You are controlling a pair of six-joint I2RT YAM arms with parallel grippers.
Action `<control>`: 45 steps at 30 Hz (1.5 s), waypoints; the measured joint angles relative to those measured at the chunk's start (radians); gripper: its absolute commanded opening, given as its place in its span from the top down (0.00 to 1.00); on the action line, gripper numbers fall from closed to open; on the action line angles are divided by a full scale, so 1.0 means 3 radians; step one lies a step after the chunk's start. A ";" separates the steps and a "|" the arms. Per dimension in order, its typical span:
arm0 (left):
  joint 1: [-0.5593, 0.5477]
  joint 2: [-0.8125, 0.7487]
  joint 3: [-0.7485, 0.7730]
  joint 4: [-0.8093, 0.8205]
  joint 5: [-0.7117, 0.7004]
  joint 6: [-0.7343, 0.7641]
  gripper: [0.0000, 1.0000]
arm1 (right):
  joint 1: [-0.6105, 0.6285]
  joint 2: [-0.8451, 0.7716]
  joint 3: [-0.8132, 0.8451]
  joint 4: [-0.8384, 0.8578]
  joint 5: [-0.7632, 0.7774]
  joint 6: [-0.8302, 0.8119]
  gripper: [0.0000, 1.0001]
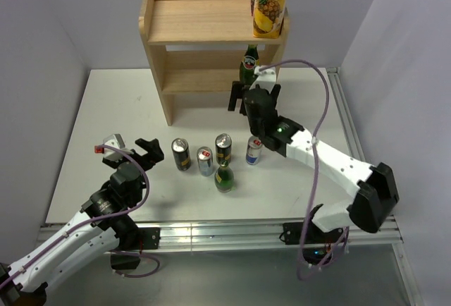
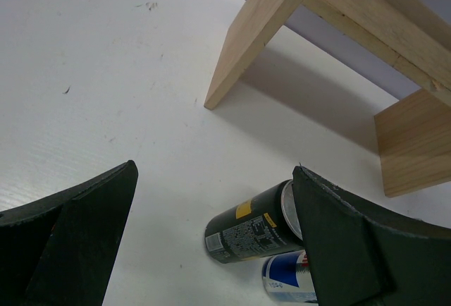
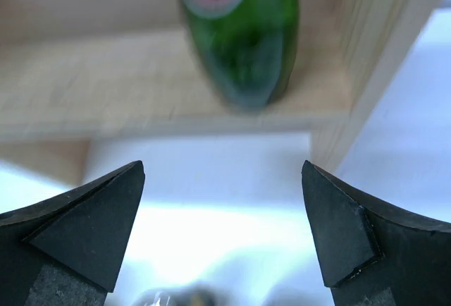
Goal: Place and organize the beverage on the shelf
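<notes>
A small light-wood two-tier shelf (image 1: 211, 20) stands at the far side of the white table (image 1: 106, 108). A tall yellow pineapple juice carton (image 1: 270, 3) stands upright at the right end of its top tier. One green glass bottle (image 1: 248, 65) stands upright on the shelf's lower tier, close to its right side panel. The right gripper (image 1: 253, 94) hangs just in front of that tier, facing the bottle. Its jaws are spread wide with nothing between them, and they are clear of the glass. The other drinks stand on the table well in front of the shelf, in a loose row. From the shelf's left end towards its right they are a dark black-gold can (image 1: 181, 154), a slim silver-blue can (image 1: 205, 161), a second dark can (image 1: 223, 149) and a second silver-blue can (image 1: 254, 150). A second green bottle (image 1: 224, 178) stands just in front of the row, farther from the shelf. The left gripper (image 1: 131, 148) is out beyond the shelf's left end, near the first dark can, with its jaws fully apart and empty.
</notes>
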 measured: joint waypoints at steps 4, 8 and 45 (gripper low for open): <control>0.0000 0.0000 0.0000 0.0003 0.0000 0.0000 0.01 | 0.0375 -0.0482 -0.0340 -0.0245 0.0108 0.0220 0.00; 0.0000 0.0003 0.0000 0.0006 0.0001 0.0000 0.01 | 0.0942 -0.1010 -0.0704 -0.0469 0.0237 0.0546 0.00; 0.0000 0.0173 -0.0004 0.0011 -0.0020 0.0000 0.01 | 0.2135 0.0020 -0.2591 0.1353 0.0155 0.1506 0.00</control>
